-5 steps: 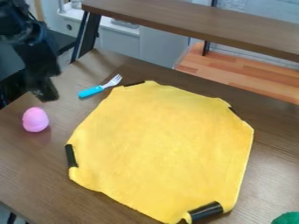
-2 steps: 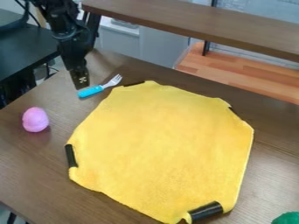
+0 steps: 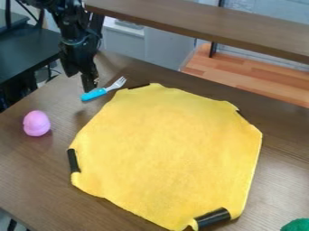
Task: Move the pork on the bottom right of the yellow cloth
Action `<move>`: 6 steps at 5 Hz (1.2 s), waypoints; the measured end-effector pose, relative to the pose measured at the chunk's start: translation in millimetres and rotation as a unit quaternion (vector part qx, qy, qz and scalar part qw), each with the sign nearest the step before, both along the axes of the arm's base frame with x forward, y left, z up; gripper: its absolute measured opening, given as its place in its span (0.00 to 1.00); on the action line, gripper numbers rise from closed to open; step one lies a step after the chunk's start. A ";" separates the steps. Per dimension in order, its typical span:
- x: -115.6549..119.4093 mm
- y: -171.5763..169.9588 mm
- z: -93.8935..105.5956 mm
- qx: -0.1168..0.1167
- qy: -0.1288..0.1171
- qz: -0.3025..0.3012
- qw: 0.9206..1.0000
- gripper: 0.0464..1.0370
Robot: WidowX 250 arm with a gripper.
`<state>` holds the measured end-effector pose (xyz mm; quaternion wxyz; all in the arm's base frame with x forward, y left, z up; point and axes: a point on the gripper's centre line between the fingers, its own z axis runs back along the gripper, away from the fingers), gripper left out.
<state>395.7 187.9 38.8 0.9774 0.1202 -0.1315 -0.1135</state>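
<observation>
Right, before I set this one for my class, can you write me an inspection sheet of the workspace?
Surface: brown wood-grain table.
Job's things: blue-handled fork, probably the task's "pork", at the upper-left edge of the yellow cloth; the cloth's lower-right part has nothing on it.
Clutter: pink egg-shaped object left of the cloth; green fuzzy thing at the lower-right corner; black strips at the cloth's edges.
Gripper: gripper at the fork's handle end; contact cannot be told.
Cables: dark cable-like line at upper left.
Surroundings: brown shelf behind; dark table at left.
</observation>
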 end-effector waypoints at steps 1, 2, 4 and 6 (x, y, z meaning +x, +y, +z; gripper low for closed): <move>4.4 7.2 -9.6 0.009 -0.006 0.030 0.999 0.96; 9.4 4.7 -18.9 -0.005 -0.013 0.031 0.999 0.96; 18.1 7.6 -25.3 -0.060 -0.095 -0.005 0.994 0.66; 6.6 6.9 -36.8 -0.054 -0.106 -0.005 0.993 0.18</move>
